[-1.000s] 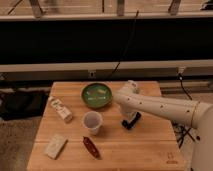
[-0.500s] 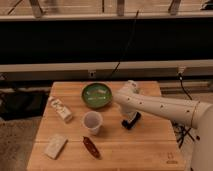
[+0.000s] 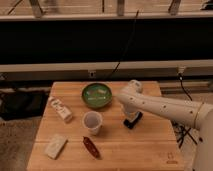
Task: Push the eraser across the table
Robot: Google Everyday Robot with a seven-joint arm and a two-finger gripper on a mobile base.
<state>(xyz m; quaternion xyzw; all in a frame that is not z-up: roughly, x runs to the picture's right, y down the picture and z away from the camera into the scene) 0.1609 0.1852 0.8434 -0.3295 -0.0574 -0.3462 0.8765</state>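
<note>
gripper (image 3: 131,117): at arm's end, down at tabletop lvl, right of centre. We can't tell if it's released or clenched; its dark tip merges w/ the dark block below it.
eraser (image 3: 134,123): small black block right at the gripper tip, touching or v. nearly; we can't separate the two. It lies on the table's right half, right of the cup, front-right of the bowl.
arm (image 3: 165,106): white, comes in from the right edge, elbow bent near the bowl's right rim, wrist dropping steeply. We judge that's to meet the eraser low on its side, for a shove, not a lift.
cup (image 3: 92,121): pale, upright, left of the eraser and apart from it. It'd block a straight leftward push.
bowl (image 3: 97,95): green, smth pale inside, behind the cup.
white packet (image 3: 61,109): left of the bowl, lying at an angle.
red-brown obj (image 3: 91,147): elongated, just in front of the cup.
beige block (image 3: 55,146): front-left area, well apart from the eraser.
table (image 3: 150,150): butcher-block, bare wood front-right, small dark mark (image 3: 171,161) near that corner.
step: contact stage, we judge; eraser not yet across.
next: keep tip low, and push along the bare right side.
risk: tip riding over the flat block, or eraser skewing toward the cup.
</note>
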